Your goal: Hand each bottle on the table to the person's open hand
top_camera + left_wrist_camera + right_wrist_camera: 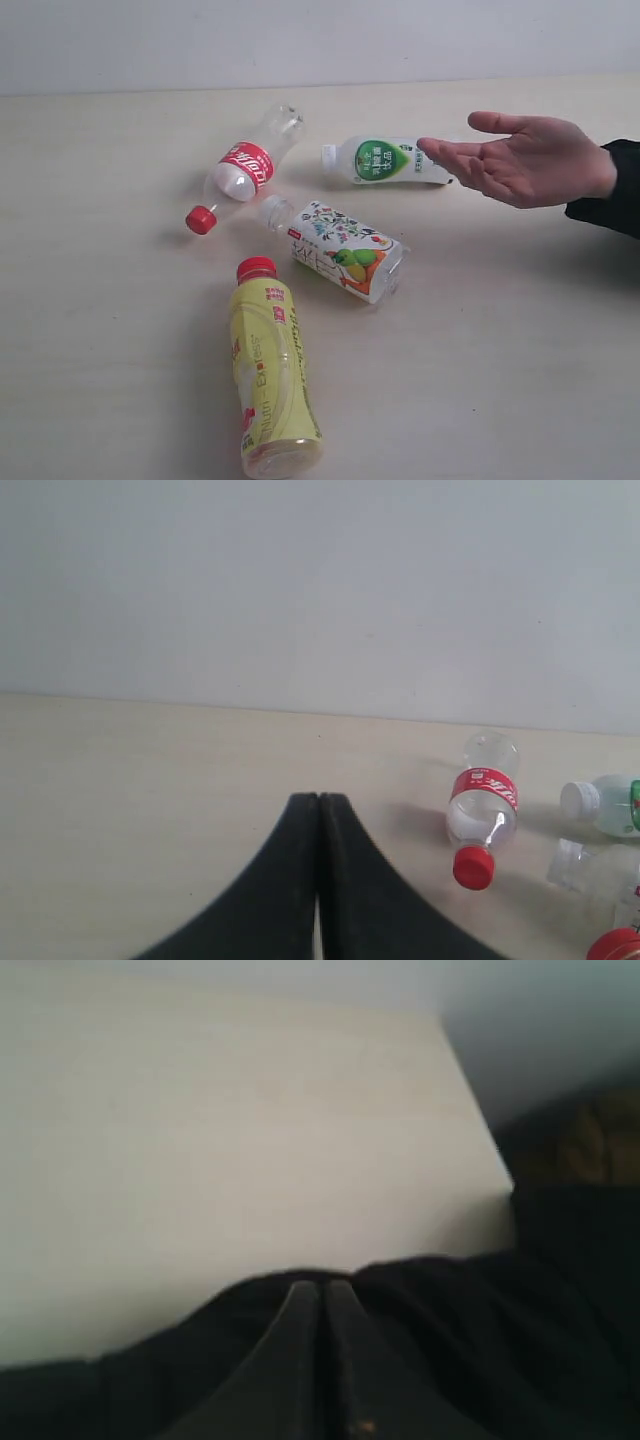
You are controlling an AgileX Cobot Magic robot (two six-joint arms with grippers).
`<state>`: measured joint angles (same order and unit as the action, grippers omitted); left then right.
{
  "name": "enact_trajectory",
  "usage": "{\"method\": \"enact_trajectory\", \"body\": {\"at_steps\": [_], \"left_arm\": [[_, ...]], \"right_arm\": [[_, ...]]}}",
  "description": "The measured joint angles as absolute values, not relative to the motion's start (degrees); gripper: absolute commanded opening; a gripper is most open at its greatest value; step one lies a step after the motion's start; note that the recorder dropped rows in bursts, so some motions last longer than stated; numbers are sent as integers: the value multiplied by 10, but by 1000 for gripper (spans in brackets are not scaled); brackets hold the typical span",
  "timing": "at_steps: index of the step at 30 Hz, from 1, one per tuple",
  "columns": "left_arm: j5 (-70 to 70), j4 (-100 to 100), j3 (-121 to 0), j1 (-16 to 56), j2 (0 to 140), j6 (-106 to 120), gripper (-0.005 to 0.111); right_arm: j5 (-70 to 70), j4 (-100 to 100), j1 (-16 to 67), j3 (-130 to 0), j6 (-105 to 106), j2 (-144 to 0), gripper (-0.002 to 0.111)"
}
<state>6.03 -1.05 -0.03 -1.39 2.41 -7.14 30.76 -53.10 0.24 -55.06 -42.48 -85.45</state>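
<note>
I see all four bottles lying on their sides on the table [100,320], grouped near its middle in the exterior view.

1. The yellow bottle [268,380] lies nearest the camera. Its red cap points away from the camera, toward the other three.
2. The illustrated bottle [345,252] lies just beyond that cap, set diagonally. Its neck is close to the body of the clear bottle.
3. The clear bottle [247,167], with a red label, lies to the left. Its red cap points toward the near left.
4. The green-labelled bottle [385,161] lies farthest right. Its white cap points left and its base points toward the person's hand [530,160].

The hand enters from the right in a black sleeve [612,195]. It is open, palm turned up and toward the bottles, with its fingertips at the base of the green-labelled bottle. I cannot tell whether they touch it.

The left gripper [318,802] has both black fingers pressed together and holds nothing. It is above bare tabletop, well apart from the clear bottle, with a pale wall [300,580] behind.

The right gripper [322,1292] also has its fingers together and holds nothing. A dark blurred mass surrounds it, and I cannot identify that mass.
</note>
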Motion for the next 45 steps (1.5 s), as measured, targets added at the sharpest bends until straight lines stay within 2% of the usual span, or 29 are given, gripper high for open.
{"method": "enact_trajectory", "body": {"at_steps": [4, 9, 15, 23, 30, 33, 38, 45], "left_arm": [[60, -10, 0, -14, 24, -71, 0], [60, -10, 0, -14, 24, -71, 0], [60, -10, 0, -14, 24, -71, 0], [60, -10, 0, -14, 24, -71, 0], [60, -10, 0, -14, 24, -71, 0], [60, -10, 0, -14, 24, -71, 0], [60, -10, 0, -14, 24, -71, 0], [60, -10, 0, -14, 24, -71, 0]], "right_arm": [[489, -245, 2, -658, -162, -900, 0], [607, -45, 14, -697, -17, -920, 0], [615, 39, 100, -692, 21, -888, 0], [592, 120, 286, -692, 65, -882, 0], [574, 316, 314, -692, 175, -893, 0], [571, 305, 335, -692, 173, -905, 0], [542, 173, 420, -692, 57, -919, 1], [528, 95, 507, -692, -44, -975, 27]]}}
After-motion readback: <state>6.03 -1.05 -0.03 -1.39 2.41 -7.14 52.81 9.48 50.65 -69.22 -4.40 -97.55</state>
